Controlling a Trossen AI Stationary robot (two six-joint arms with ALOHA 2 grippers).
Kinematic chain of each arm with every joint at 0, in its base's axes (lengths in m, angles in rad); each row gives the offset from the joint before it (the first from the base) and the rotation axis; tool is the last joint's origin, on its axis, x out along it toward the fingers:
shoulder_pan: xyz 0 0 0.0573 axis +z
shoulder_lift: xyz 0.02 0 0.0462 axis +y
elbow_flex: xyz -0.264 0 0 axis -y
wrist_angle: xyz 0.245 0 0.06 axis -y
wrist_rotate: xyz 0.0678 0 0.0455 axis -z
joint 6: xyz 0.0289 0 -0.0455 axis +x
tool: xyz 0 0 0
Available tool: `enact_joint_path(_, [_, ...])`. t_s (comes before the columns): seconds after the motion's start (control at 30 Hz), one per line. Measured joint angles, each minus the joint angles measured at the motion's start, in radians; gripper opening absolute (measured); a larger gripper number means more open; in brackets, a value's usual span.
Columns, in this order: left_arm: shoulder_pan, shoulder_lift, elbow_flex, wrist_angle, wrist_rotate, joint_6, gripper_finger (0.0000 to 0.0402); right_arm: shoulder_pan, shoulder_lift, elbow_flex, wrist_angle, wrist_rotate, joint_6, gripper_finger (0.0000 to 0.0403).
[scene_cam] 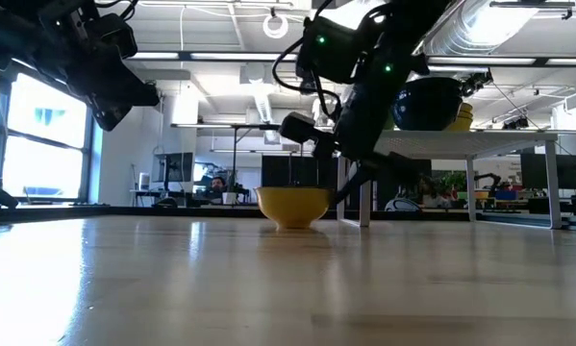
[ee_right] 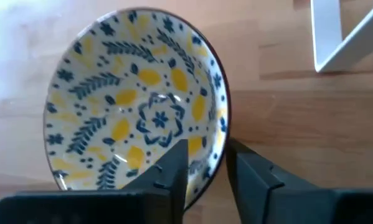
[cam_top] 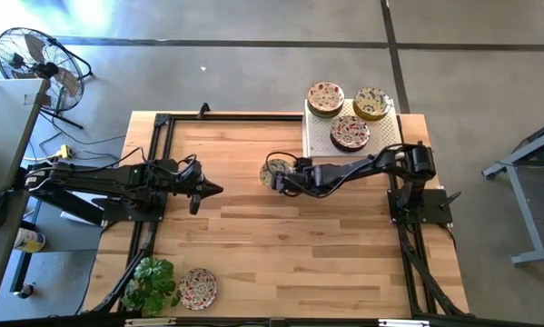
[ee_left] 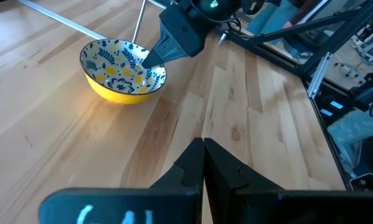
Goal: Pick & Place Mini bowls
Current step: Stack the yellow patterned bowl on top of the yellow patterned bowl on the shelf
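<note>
Yellow outside, blue-and-yellow patterned inside, the bowl (ee_right: 136,99) sits on the wooden table (cam_top: 281,245) near its middle, its rim between the right gripper's (ee_right: 206,165) fingers, one inside and one outside. Left gripper (cam_top: 213,190) hovers clenched and empty, well apart; farther back three more bowls (cam_top: 350,133) rest on the white stand (cam_top: 319,138)

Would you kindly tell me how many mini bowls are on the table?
5 visible: three on the white stand at the far right corner, one mid-table at the right pincer, one by the plant. Stacks may hide more.
</note>
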Motion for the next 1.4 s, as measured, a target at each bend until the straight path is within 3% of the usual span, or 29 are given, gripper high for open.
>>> enact_joint_path(0.33, [0.0, 0.0, 0.0, 0.002, -0.004, -0.005, 0.0, 0.0, -0.007, -0.024, 0.047, -0.066, -0.032, 0.0011])
enact_joint_path(0.6, [0.0, 0.0, 0.0, 0.003, -0.023, -0.007, 0.0, 0.015, -0.116, -0.019, 0.027, -0.149, -0.123, 0.001])
enact_joint_path(0.73, [0.0, 0.0, 0.0, 0.009, -0.023, -0.007, 0.0, 0.017, -0.227, -0.019, 0.013, -0.223, -0.188, 0.0006])
enact_joint_path(0.87, [0.0, 0.0, 0.0, 0.011, -0.026, -0.001, 0.0, 0.015, -0.375, -0.018, -0.032, -0.225, -0.215, 0.0015])
enact_joint_path(1.13, [0.0, 0.0, 0.0, 0.017, -0.069, 0.001, 0.0, -0.119, -0.608, 0.154, -0.347, -0.09, -0.357, 0.0012])
enact_joint_path(1.4, [0.0, 0.0, 0.0, 0.026, -0.109, 0.0, 0.0, -0.447, -0.672, 0.383, -0.796, -0.099, -0.42, 0.0012])
